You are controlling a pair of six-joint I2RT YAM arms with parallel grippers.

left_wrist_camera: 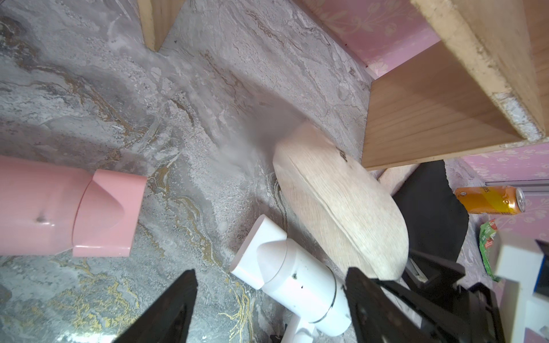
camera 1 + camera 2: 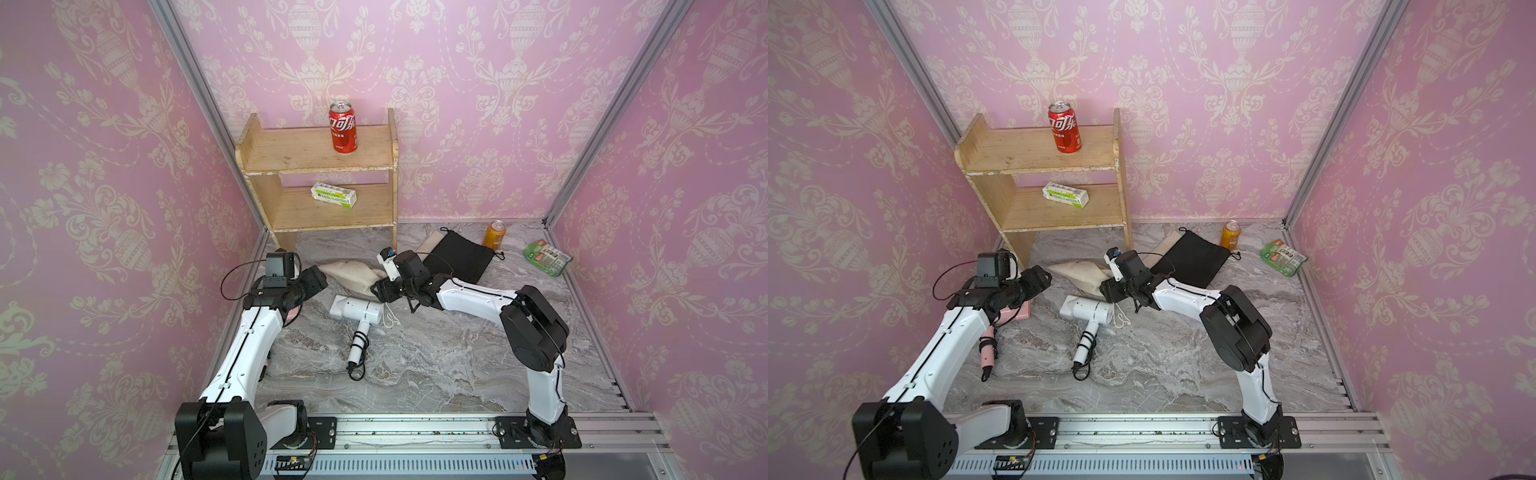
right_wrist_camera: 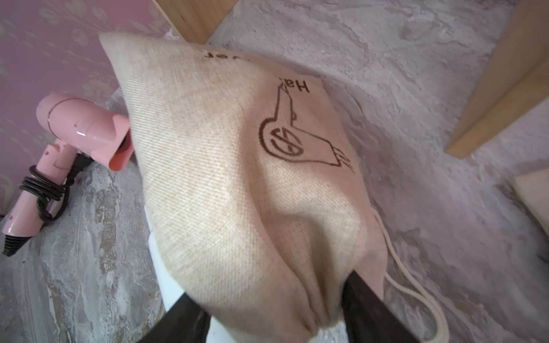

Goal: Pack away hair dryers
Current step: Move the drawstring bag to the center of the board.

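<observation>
My left gripper point(image 1: 270, 271) jaws wide, empty, white hair dryer point(image 1: 297, 285) barrel just ahead between them on the table point(image 1: 89, 89); pink hair dryer point(image 1: 59, 208) nearby. My right gripper point(image 3: 267, 285) is open around the beige pouch point(image 3: 237, 178) neck. I'd grab barrel mid-body, clear of cord point(image 2: 356, 374), feed nozzle-first, I judge.

The left arm point(image 2: 249, 345) rises from its base and leans forward. It bends at the elbow into a short, nearly level forearm that points inward. The left gripper point(image 1: 270, 271) hangs low with its jaws wide apart and nothing between them. The right arm point(image 2: 473, 297) stands upright from its base, folds at a high elbow and reaches down and inward toward the left arm. The right gripper point(image 3: 269, 285) sits low, its fingers point(image 3: 365, 300) apart with the pouch point(image 3: 237, 178) mouth bunched between them.
</observation>
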